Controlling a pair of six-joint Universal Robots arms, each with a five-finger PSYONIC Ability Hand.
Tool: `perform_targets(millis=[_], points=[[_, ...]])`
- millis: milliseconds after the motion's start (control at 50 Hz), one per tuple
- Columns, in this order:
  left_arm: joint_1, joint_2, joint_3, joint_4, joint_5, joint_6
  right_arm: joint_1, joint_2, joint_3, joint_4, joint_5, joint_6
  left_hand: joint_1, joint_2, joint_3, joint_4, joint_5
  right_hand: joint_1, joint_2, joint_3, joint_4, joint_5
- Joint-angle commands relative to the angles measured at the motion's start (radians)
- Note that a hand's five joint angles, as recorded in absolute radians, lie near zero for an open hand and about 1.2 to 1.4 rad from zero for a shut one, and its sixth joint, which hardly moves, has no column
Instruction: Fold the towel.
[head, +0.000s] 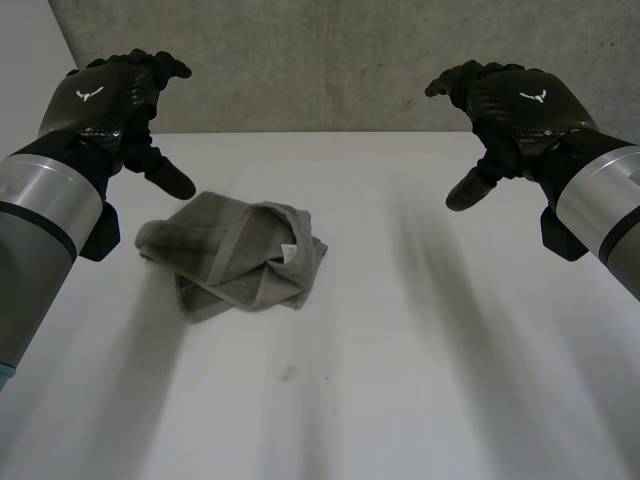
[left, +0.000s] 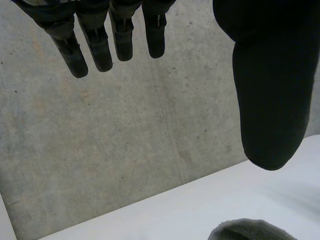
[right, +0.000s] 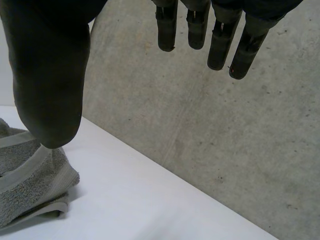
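L hand (head: 112, 100) hangs above the table's far-left part, fingers (left: 100, 47) straight-ish and loose, thumb (left: 270, 85) well apart from them, nothing held. R hand (head: 520, 110) does the same on the opp. side: relaxed and released, its fingers and thumb spread w/ only air between them (its own wrist view confirms this). Neither hand touches anything.

Out from the L hand: the towel (head: 235, 252) lies just below and inward of its thumb, near but not touching. It's grey-green terry, bunched in a rumpled heap w/ a flat woven band running across it and a small white label (head: 290, 252) on the side facing the R hand. From the L wrist an edge of it (left: 247, 230) shows under the thumb tip; from the R wrist one folded corner (right: 30, 175) shows beside that thumb. The R hand is well apart from it.

Towel sits on the white table (head: 430, 340), left of centre. A grey concrete wall (head: 330, 60) stands behind the table's far edge.
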Motion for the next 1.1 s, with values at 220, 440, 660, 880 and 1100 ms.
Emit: perform_targets(millis=[220, 440, 660, 880, 1100], points=[[0.002, -0.009, -0.004, 0.010, 0.002, 0.002, -0.004, 0.005, -0.003, 0.000, -0.019, -0.019, -0.078, -0.073, -0.073, -0.074, -0.070, -0.063, -0.066, -0.069, -0.087, -0.164], [0.002, -0.012, -0.005, 0.010, 0.003, 0.002, -0.004, 0.011, 0.000, 0.002, -0.019, -0.019, -0.057, -0.053, -0.052, -0.053, -0.050, -0.063, -0.066, -0.069, -0.087, -0.164], [0.002, -0.015, -0.007, 0.008, 0.003, 0.002, 0.000, 0.019, 0.003, 0.005, -0.028, -0.016, 0.057, 0.061, 0.062, 0.061, 0.064, 0.330, 0.326, 0.324, 0.306, 0.228], [0.004, -0.013, -0.005, 0.006, 0.002, 0.002, 0.000, 0.019, 0.006, 0.002, -0.027, -0.017, -0.093, -0.088, -0.088, -0.088, -0.085, -0.063, -0.066, -0.069, -0.087, -0.164], [0.002, -0.015, -0.005, 0.003, 0.002, 0.002, 0.000, 0.020, 0.008, 0.002, -0.024, -0.017, -0.081, -0.076, -0.076, -0.077, -0.073, -0.063, -0.066, -0.069, -0.087, -0.164]])
